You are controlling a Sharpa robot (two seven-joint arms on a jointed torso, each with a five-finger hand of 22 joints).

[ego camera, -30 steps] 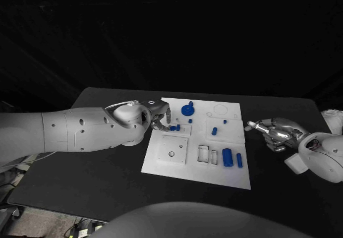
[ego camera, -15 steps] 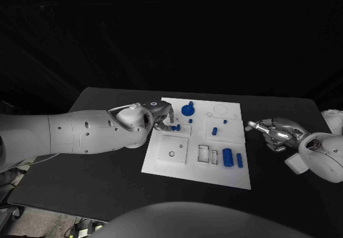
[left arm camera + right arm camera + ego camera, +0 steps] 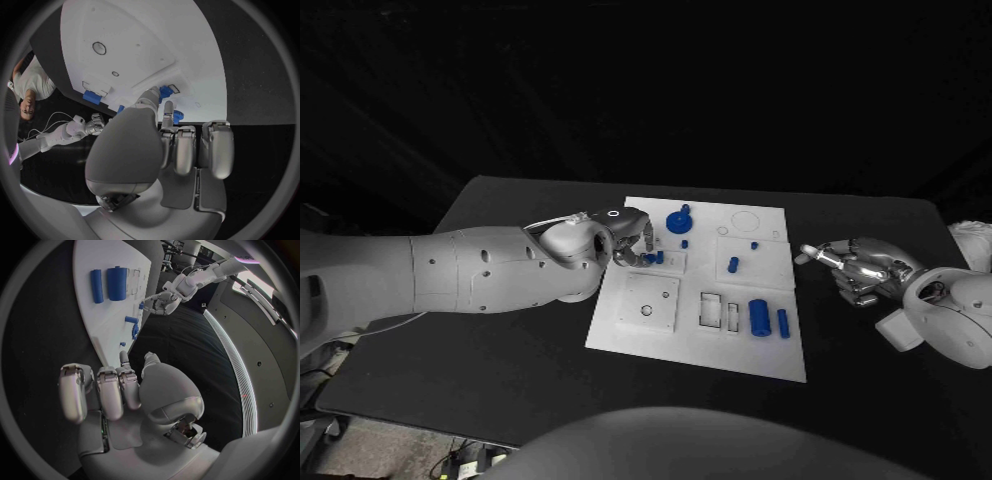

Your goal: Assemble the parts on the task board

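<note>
Currently left hand [image 3: 629, 240] over task board [image 3: 646, 330] upper-left corner, thumb and finger pinching small blue part [image 3: 166, 92], likely seating it in recess. About seven blue parts visible on board. Right hand [image 3: 860, 268] parked off board's right edge, fingers curled, holding nothing.

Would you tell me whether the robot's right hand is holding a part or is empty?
Empty: the right hand hangs over the black table beside the task board, fingers curled in with nothing between them.

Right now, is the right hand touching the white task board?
No, the right hand hovers over the black table, apart from the white task board.
</note>
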